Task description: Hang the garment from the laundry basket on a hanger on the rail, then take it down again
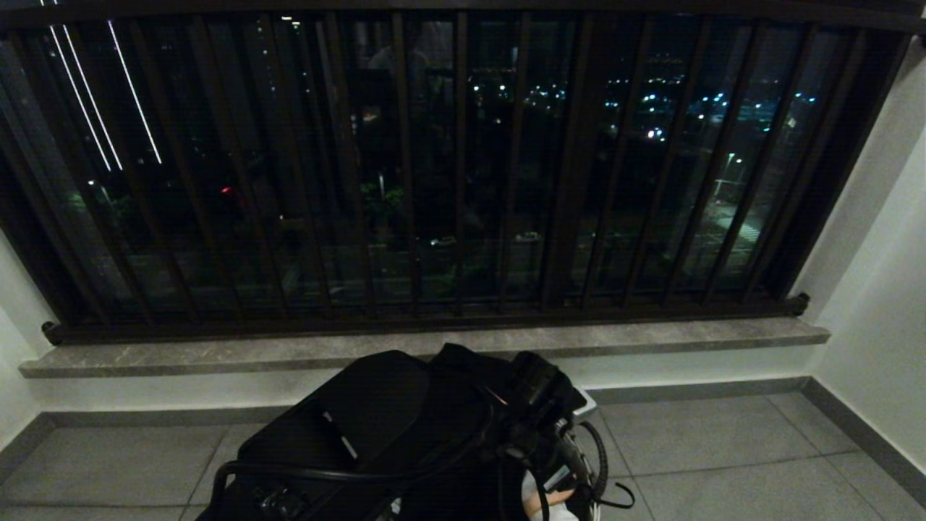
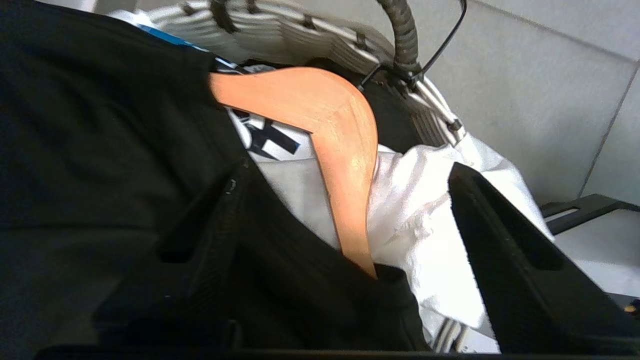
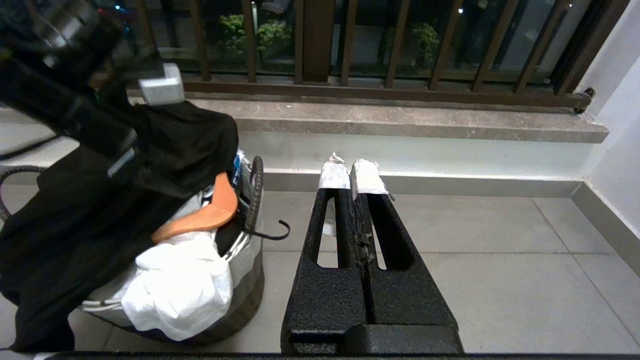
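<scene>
Left jaws apart over laundry basket (image 2: 320,35), wooden hanger (image 2: 330,150) between; right jaws together.

Hanger (image 3: 200,217) in laundry basket (image 3: 240,295), atop garments.

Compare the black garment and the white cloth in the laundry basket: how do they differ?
The black garment is dark and spills over the laundry basket rim; the white cloth is pale and bunched in a heap. The black garment covers the wooden hanger's upper end; the white cloth lies beside its lower end. Both sit in the basket.
</scene>
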